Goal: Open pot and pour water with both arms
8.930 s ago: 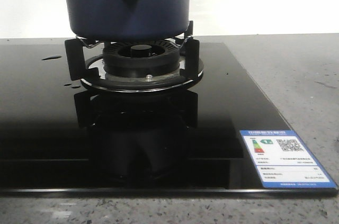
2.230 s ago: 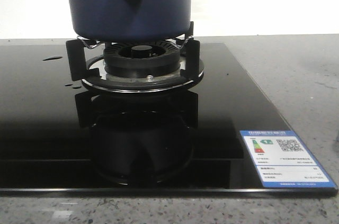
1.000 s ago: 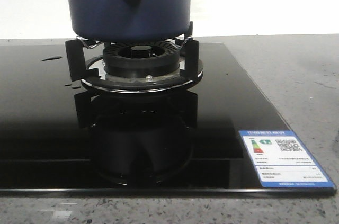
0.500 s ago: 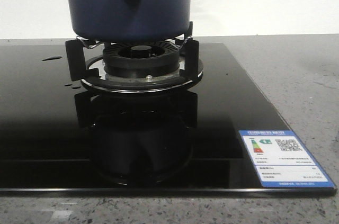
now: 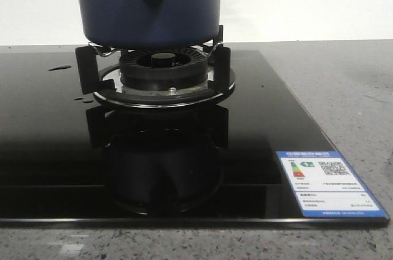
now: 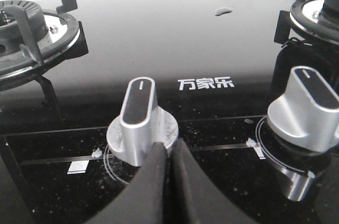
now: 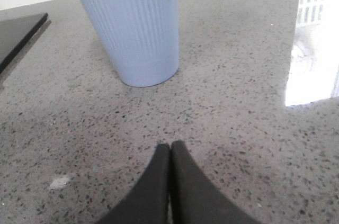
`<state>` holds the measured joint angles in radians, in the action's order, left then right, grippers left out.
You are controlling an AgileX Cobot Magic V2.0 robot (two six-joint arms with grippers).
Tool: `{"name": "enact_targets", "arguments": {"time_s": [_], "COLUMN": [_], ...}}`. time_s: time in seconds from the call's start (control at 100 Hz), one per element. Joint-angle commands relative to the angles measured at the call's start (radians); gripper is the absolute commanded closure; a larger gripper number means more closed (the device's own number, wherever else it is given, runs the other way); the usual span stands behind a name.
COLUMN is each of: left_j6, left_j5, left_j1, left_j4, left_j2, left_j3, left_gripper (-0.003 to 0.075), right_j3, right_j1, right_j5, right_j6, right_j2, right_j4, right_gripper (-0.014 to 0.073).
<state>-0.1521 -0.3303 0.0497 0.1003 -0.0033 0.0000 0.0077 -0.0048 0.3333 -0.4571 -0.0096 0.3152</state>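
Observation:
The dark navy pot [image 5: 147, 8] stands on the gas burner's black supports [image 5: 163, 66] at the top of the front view; its upper part is cut off, so no lid shows. Neither gripper appears in the front view. My left gripper [image 6: 167, 146] is shut and empty, low over the black glass hob, its tips just in front of a silver control knob [image 6: 140, 123]. My right gripper [image 7: 170, 147] is shut and empty above the grey speckled counter, a short way from a pale-blue ribbed cup [image 7: 130, 23].
A second silver knob [image 6: 307, 108] sits beside the first. Another burner [image 6: 32, 41] lies at the hob's far side. Water drops [image 5: 59, 67] lie on the glass. An energy label [image 5: 328, 183] marks the hob's front right corner. The hob's edge [image 7: 21, 36] lies beside the cup.
The front picture has shifted very slightly; the pot, burner and hob stay in place. No arm enters that view.

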Motion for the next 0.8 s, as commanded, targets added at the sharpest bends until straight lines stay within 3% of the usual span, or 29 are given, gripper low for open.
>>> {"name": "enact_targets", "arguments": {"time_s": [0.0, 0.79], "left_j6": [0.010, 0.010], "left_j5": [0.047, 0.047], "left_j1": [-0.002, -0.002], "left_j4": [0.008, 0.008], "left_j2": [-0.026, -0.026], "left_j3": [0.035, 0.035], "left_gripper": [0.0739, 0.0739], "right_j3": [0.028, 0.028], "right_j1": [-0.011, -0.015], "right_j5": [-0.016, -0.027], "right_j6": [0.015, 0.015], "right_j2": [-0.016, -0.016], "right_j4": [-0.013, -0.013], "right_gripper": [0.0660, 0.0660]}}
